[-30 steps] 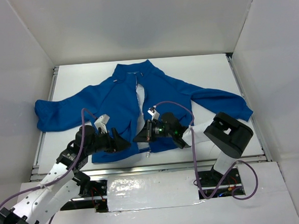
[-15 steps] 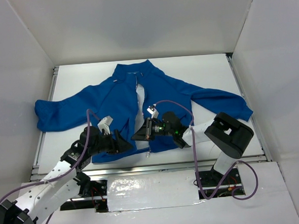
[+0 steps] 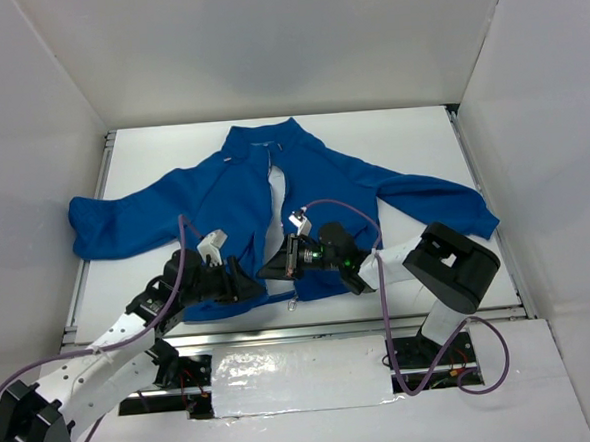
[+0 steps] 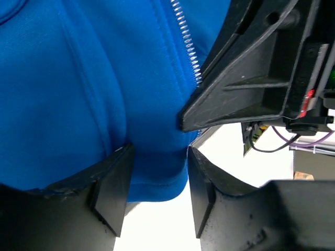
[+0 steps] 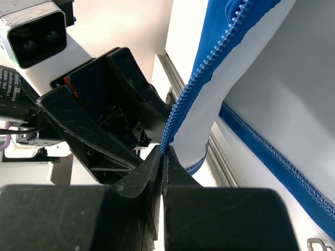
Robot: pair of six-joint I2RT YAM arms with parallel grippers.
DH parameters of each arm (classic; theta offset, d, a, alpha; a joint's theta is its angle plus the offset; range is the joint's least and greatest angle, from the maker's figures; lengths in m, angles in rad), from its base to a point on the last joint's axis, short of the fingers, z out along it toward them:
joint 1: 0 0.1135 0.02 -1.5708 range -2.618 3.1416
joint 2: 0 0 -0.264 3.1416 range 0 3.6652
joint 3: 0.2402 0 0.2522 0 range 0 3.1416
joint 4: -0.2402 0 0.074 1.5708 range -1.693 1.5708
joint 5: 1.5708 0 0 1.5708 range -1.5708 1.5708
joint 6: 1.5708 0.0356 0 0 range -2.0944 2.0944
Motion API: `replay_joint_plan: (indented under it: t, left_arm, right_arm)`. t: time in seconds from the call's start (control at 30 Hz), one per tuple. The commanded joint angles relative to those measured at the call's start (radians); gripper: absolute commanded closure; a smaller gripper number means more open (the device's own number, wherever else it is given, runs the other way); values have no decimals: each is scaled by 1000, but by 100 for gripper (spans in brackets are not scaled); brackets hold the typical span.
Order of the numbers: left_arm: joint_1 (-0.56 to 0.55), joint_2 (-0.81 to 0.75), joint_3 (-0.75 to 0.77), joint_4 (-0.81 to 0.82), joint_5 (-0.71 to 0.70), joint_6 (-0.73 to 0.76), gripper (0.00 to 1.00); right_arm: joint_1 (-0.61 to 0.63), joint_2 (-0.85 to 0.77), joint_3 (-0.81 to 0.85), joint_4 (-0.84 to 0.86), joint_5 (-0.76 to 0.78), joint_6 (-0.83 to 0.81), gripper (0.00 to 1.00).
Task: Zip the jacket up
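Royal-blue fleece jacket lies flat on matte white table, collar at 12 o'clock, hem at 6, front open. Left gripper: black wedge fingers half apart, straddling the soft stitched hem fold; whether they pinch it, cannot tell. Right gripper, at its 3 o'clock: clamped tight on pale toothed zipper edge.

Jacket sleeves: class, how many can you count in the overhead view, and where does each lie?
2. The sleeve on the left stretches out leftward, its end bunched; the sleeve on the right stretches rightward. Neither is hidden.
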Motion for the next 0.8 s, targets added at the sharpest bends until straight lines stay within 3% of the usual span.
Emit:
replay_joint_plan:
  t: [0.0, 0.2, 0.33, 0.43, 0.6, 0.63, 0.67, 0.73, 0.77]
  left_arm:
    - [-10, -2, -5, 52, 4, -2, 44]
    - [-11, -23, -2, 42, -4, 1, 49]
    - [-11, -20, -5, 49, 7, 4, 68]
    - [-11, -8, -11, 70, 24, 4, 93]
    - [-11, 6, -11, 96, 41, 4, 100]
    - [-11, 8, -16, 108, 47, 2, 100]
    - [-11, 8, -16, 111, 47, 1, 100]
    - [-11, 3, -15, 108, 38, -2, 100]
    - [-11, 2, -13, 101, 27, -2, 100]
  right_arm:
    - [14, -40, 24, 53, 6, -1, 100]
    - [14, -43, 41, 2, 25, -21, 100]
    - [14, -39, 47, -3, 29, -21, 100]
    - [14, -40, 53, -18, 30, -27, 100]
    - [11, -45, 59, -32, 25, -35, 94]
    - [9, -45, 61, -30, 22, -39, 91]
    - [9, -40, 61, -27, 13, -39, 74]
    - [-4, -39, 58, -19, -4, -45, 48]
    - [-11, -45, 43, -10, -11, -47, 44]
